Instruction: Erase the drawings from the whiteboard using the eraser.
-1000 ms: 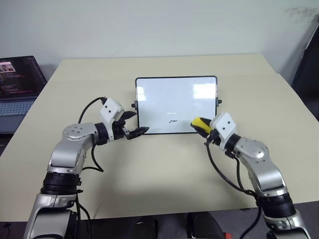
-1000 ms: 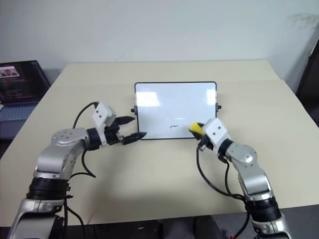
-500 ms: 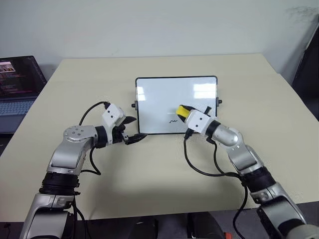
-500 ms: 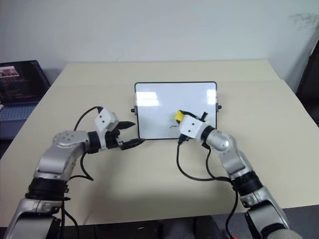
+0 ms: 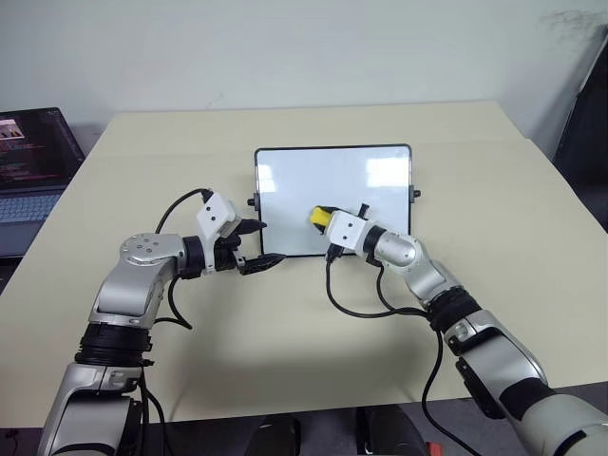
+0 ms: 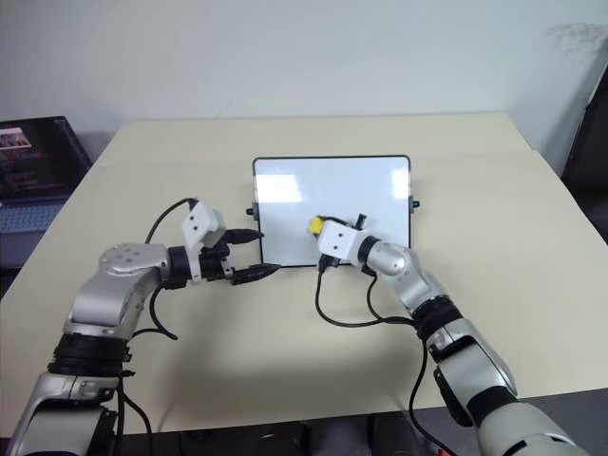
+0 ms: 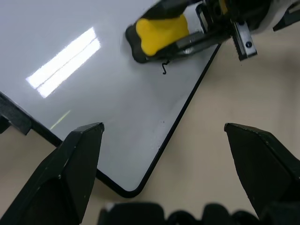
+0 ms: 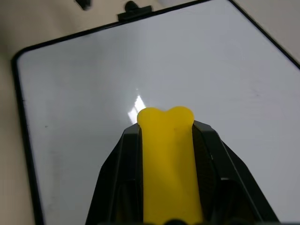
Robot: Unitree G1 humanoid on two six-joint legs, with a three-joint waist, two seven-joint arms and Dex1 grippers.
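The whiteboard (image 5: pixel 285 185) stands propped up in the middle of the table. My right gripper (image 5: pixel 325 220) is shut on the yellow eraser (image 5: pixel 320 216), which rests on the board's lower middle, its black base against the white surface (image 8: pixel 168 154). Of the drawings, a small black mark (image 7: pixel 164 68) shows just beside the eraser; the rest of the board looks white. My left gripper (image 5: pixel 260 243) stands open at the board's lower left corner (image 7: pixel 133 187), one finger (image 7: pixel 70 168) on each side of it.
An open laptop (image 5: pixel 28 161) sits at the table's far left edge. Black cables loop from both wrists over the tan table (image 5: pixel 285 332) in front of the board. A dark object stands past the table's right edge.
My right arm has swept left across the board's lower part with the eraser, over the spot where the squiggle was. The left gripper has stayed at the corner.
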